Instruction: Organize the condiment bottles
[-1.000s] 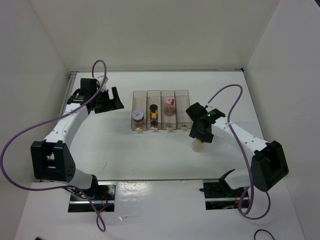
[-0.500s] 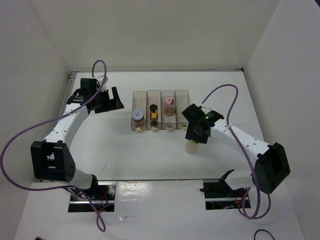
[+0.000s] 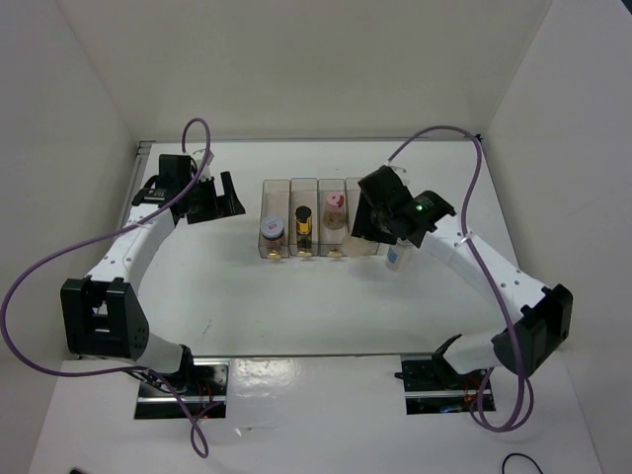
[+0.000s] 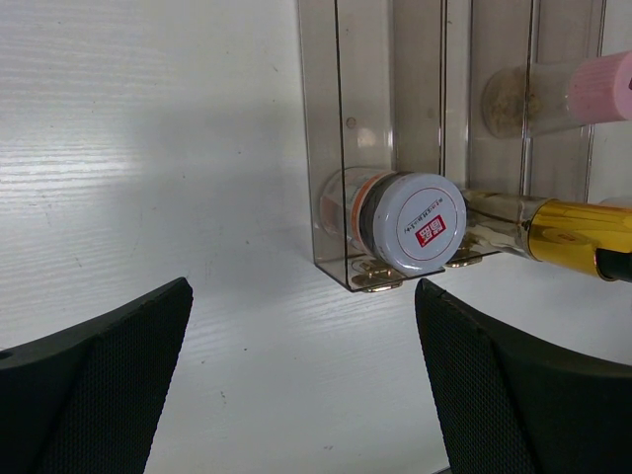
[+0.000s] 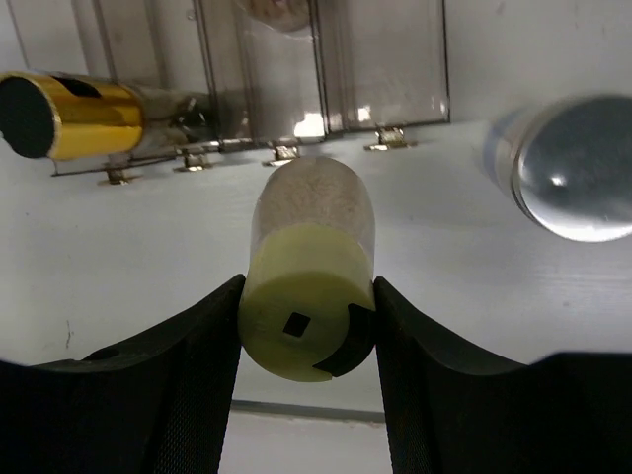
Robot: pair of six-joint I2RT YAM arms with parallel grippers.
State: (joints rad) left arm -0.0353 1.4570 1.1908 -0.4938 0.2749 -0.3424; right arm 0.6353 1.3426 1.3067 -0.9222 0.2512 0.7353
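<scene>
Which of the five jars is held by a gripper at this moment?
The jar with the yellow-green lid, clamped between the jaws of the right gripper. The grey-lid jar stands free on the table; the rest are in the tray.

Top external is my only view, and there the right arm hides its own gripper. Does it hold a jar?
Observer: Yes. In the right wrist view the right gripper is shut on the pale jar with the yellow-green lid, lid toward the camera.
Operator: Is the slot ahead of it free?
Observer: The rightmost slot of the clear tray looks empty. The jar's far end appears just outside the tray's open end.
Operator: And the left gripper?
Observer: The left gripper is open, with nothing between its fingers. It faces the white-lidded jar, which stands upright in the leftmost slot.
</scene>
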